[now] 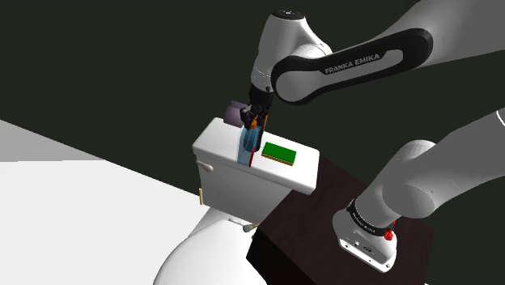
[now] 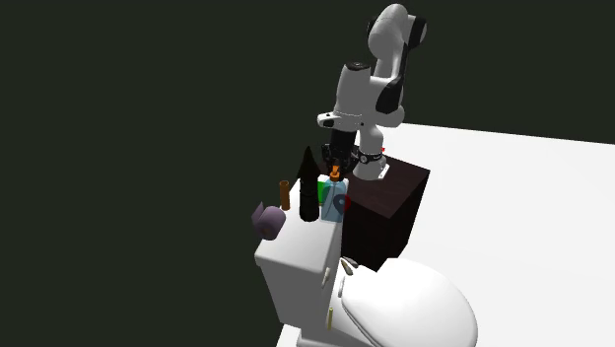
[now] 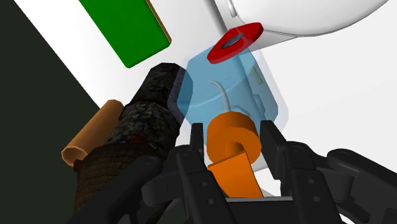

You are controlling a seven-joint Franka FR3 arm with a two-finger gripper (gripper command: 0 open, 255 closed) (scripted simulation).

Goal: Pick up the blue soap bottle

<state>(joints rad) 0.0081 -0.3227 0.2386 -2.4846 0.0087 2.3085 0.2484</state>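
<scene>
The soap bottle (image 3: pixel 219 86) has a clear blue body and an orange pump head (image 3: pixel 233 137). It stands upright over the white toilet tank lid (image 1: pixel 217 139), near the lid's front edge. My black gripper (image 3: pixel 235 145) comes down from above, and its fingers (image 3: pixel 198 145) clasp the orange pump from both sides. In the shoulder view the gripper (image 1: pixel 257 118) sits on top of the bottle (image 1: pixel 247 146). The second exterior view shows the same: gripper (image 2: pixel 338 164) above bottle (image 2: pixel 332 197). I cannot tell whether the bottle's base touches the lid.
On the lid lie a green block (image 1: pixel 278 152), a purple thing (image 1: pixel 234 113), a tall black cone (image 2: pixel 309 187), a brown cylinder (image 2: pixel 285 194) and a red ring (image 3: pixel 236 43). The toilet seat (image 2: pixel 404 306) is below. The dark stand (image 1: pixel 324 210) adjoins the tank.
</scene>
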